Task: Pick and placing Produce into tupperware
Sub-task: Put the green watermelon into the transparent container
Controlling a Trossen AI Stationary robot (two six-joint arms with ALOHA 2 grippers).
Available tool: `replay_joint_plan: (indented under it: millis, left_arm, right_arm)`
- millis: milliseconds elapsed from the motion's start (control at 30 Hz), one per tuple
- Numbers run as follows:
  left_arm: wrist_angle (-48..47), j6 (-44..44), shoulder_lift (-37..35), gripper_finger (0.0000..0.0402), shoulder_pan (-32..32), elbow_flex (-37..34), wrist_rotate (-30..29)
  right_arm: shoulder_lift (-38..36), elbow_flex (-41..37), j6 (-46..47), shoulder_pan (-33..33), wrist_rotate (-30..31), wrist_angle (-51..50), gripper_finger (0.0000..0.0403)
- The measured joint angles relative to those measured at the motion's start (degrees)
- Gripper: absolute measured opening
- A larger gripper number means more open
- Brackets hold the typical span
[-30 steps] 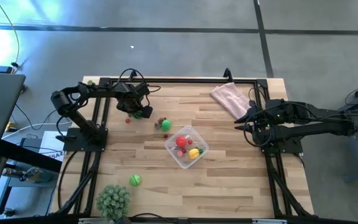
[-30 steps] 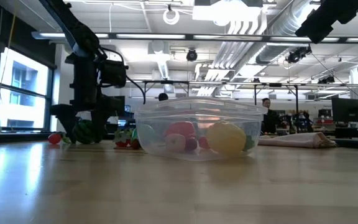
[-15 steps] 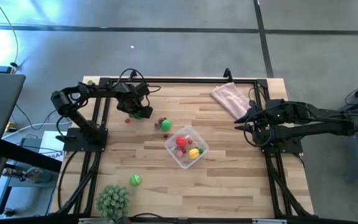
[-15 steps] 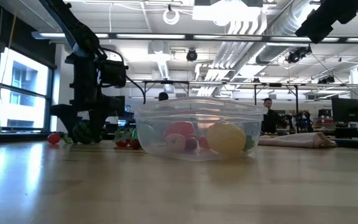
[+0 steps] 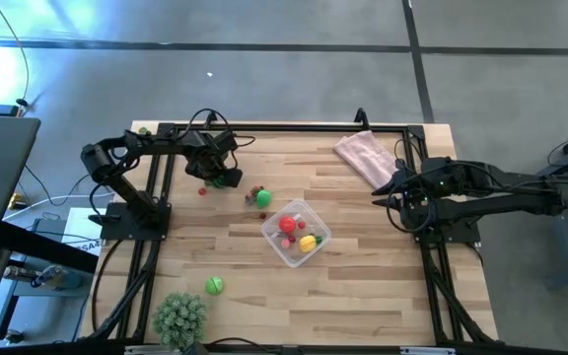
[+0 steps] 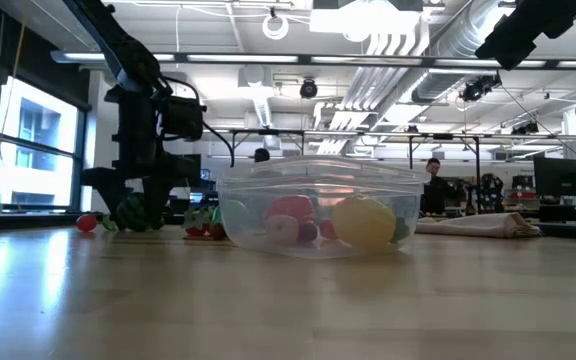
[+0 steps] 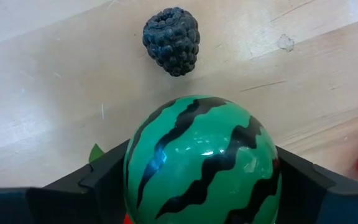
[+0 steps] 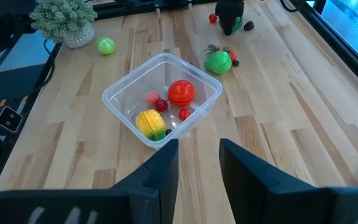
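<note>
The left pincer (image 7: 197, 186) has its fingers on either side of one striped watermelon (image 7: 201, 162) on the surface (image 5: 363, 286), grasping it; one blackberry (image 7: 171, 40) lies beside. The container (image 5: 296, 233) sits mid-surface, contents partly blurred. The right pincer (image 8: 197, 163) hovers released.

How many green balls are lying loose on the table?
2: one green ball sits near the spiky plant, another green ball lies beside the tupperware. Others may hide elsewhere.

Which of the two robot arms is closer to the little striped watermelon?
The left. The left gripper has its fingers on either side of the watermelon, near the table's far left. The right gripper waits across the table, beyond the tupperware.
</note>
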Motion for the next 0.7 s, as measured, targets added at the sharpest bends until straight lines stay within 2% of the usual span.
replay_joint_plan:
  millis: [100,300,500,700]
  left_arm:
    - [0.0,0.0,0.0,0.0278,0.0,0.0,0.0]
    - [-0.1,0.2,0.0,0.0310,0.0,0.0,-0.5]
    - [-0.1,0.1,0.0,0.0275,0.0,0.0,0.7]
    - [0.0,0.3,-2.4,0.0275,0.0,0.0,3.0]
  right_arm:
    - [0.0,0.0,0.1,0.0,0.0,0.0,0.0105]
    - [0.0,0.0,0.0,0.0,0.0,0.0,0.0105]
    - [0.0,0.0,0.0,0.0,0.0,0.0,0.0105]
    - [0.0,0.0,0.1,0.0,0.0,0.0,0.0105]
